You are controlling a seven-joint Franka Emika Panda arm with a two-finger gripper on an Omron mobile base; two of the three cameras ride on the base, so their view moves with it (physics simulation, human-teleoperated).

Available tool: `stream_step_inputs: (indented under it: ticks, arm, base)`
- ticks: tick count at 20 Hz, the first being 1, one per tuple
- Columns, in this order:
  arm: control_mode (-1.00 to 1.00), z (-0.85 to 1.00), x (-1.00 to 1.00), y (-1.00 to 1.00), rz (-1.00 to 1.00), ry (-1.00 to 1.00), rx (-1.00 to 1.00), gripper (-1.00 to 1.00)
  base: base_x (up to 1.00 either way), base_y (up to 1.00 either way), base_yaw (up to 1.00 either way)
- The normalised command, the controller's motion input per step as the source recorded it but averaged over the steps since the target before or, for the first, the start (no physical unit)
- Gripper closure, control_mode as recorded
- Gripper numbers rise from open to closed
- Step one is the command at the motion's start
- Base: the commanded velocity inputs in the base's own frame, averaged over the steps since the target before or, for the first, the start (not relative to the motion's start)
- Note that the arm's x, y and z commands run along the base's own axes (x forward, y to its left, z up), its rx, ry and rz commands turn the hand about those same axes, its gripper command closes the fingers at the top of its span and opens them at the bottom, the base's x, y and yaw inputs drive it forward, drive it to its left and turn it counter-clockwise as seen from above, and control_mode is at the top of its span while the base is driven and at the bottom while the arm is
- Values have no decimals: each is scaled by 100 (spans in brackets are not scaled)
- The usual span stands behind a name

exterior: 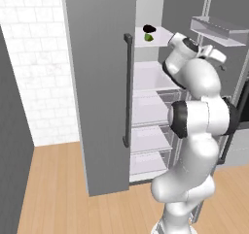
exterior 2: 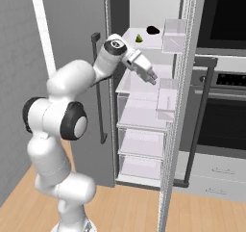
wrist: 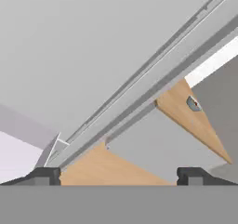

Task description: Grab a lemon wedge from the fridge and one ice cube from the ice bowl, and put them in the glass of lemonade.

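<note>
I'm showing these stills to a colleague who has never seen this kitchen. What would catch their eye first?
Probably the white arm reaching into the open fridge, its gripper open, empty and angled down in front of the pale shelves. Next, on the top shelf above it, the small lemon wedge beside a black lump, both untouched.

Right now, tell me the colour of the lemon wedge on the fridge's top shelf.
Yellowish-green. The lemon wedge sits beside a small black lump, clearest in the left base view.

Matt grey fridge, translucent plastic drawers, wooden floor.
</note>
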Motion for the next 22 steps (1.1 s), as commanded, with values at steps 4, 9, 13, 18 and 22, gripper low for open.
stream_step_inputs:
  ticks: [4, 9, 13, 18, 22]
  arm:
    - [-100, -50, -25, 100, 63, -7, 19, -100]
    - [-100, -53, -13, 93, 71, -1, 26, -100]
    - [-100, -21, -3, 85, 67, -1, 34, -100]
    - [-100, 2, -14, 81, 62, 3, 29, -100]
    - [-100, 41, -80, 27, 45, 2, 13, -100]
  base:
    - [0, 0, 0]
    - [0, 0, 0]
    - [0, 0, 0]
    - [0, 0, 0]
    - [0, 0, 0]
